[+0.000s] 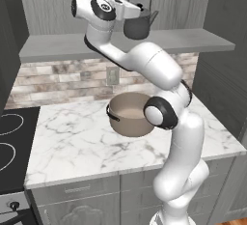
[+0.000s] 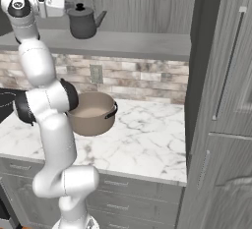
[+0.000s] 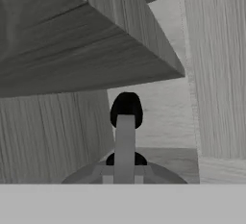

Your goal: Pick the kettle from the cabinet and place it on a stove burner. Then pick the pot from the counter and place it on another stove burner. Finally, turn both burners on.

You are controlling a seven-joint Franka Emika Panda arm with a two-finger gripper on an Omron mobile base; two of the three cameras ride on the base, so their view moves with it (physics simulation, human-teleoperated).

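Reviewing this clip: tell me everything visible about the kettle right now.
The kettle is small, dark grey and metallic-looking, with a tall arched black handle, a short spout pointing right and a knobbed lid. It stays upright but hangs just above the cabinet shelf rather than resting on it. The gripper is shut on its handle from the left; in the hand view the handle's strip runs up from the lid between the fingertips. Nothing else touches it. The pot sits far below on the counter.
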